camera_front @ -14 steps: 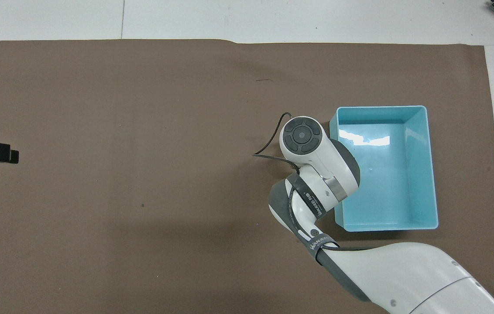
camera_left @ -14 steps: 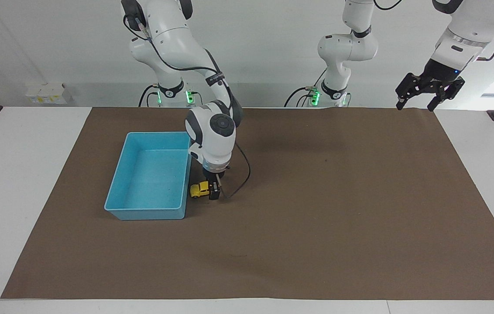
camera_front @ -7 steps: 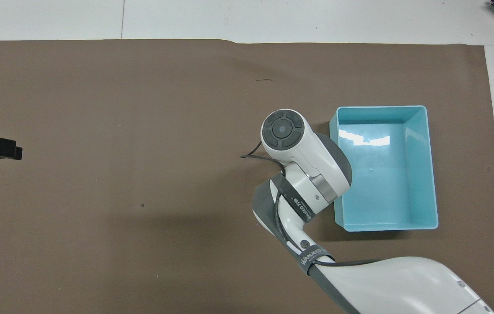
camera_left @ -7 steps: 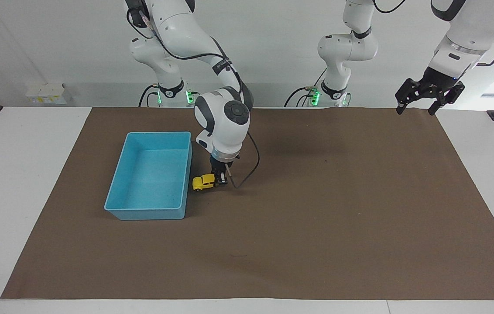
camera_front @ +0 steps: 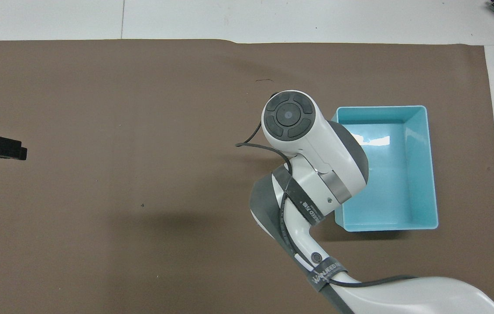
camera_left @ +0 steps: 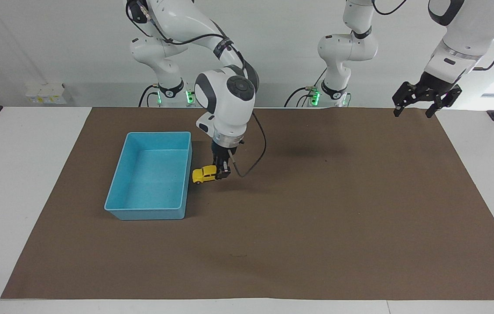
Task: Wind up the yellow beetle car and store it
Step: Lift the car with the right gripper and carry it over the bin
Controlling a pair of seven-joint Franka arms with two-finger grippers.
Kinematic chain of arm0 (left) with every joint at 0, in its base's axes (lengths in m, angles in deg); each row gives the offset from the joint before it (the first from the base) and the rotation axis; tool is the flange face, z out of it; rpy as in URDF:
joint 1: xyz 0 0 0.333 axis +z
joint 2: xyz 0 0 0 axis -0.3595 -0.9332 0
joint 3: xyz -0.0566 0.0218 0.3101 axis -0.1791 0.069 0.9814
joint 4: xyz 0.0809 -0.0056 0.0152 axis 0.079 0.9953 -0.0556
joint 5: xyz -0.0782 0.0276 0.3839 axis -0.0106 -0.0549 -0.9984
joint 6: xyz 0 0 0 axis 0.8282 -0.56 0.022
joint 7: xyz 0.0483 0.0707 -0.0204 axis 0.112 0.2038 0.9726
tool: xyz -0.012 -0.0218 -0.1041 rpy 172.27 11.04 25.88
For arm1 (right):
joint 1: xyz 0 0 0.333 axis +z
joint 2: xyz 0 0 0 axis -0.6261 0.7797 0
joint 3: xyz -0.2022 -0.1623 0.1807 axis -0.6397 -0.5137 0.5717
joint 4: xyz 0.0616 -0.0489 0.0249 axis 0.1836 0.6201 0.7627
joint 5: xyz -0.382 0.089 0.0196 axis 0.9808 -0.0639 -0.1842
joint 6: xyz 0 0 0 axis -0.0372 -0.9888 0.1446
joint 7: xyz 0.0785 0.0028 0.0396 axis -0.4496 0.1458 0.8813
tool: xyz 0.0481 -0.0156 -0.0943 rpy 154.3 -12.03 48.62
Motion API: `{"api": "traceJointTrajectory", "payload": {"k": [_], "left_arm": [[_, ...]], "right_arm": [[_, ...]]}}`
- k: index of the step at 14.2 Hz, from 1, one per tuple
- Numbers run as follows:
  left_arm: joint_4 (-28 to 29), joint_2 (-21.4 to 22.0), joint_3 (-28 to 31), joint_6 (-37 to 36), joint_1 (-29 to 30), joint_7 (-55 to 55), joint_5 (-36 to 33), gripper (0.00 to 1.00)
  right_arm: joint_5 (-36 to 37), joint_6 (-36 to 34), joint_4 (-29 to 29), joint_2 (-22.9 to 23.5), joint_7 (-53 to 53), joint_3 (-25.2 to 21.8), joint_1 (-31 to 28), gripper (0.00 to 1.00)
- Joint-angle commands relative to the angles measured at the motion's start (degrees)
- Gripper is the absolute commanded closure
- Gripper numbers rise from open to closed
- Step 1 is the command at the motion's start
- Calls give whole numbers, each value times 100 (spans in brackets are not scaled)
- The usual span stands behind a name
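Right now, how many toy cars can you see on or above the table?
1. The yellow beetle car is held in the right gripper, lifted over the mat beside the blue bin. The bin looks empty. In the overhead view the right arm hides the car.

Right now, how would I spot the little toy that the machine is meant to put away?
Find the blue bin on the brown mat. Just beside its long wall, toward the table's middle, the right pincer is shut on a tiny car, lifted off the mat. It is the only bright yellow thing there, rounded like a beetle and far smaller than the bin.
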Motion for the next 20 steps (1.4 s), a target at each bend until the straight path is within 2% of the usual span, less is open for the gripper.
{"api": "traceJointTrajectory", "payload": {"k": [1, 3, 8, 12, 16, 20], "left_arm": [[-112, -20, 9, -103, -54, -293, -112, 0], [-112, -20, 26, -138, -45, -330, -112, 0], [-121, -20, 0, -156, -45, -154, -76, 0], [-121, -20, 44, -156, 52, -163, -76, 0], [-121, -20, 44, -156, 16, -163, -76, 0], [-121, -20, 44, -156, 43, -163, -76, 0]], "right_arm": [[-406, -66, 92, -411, 1017, 58, -320, 100], [-716, -118, 109, -613, 2204, 40, -409, 100], [-725, -549, 206, -913, 4412, 31, -619, 100], [-751, -514, 820, -1264, 6450, 31, -1163, 100], [-760, 12, 1592, -1659, 7726, 31, -1691, 100], [-979, 1302, 2971, -2300, 9157, 22, -2183, 100]]}}
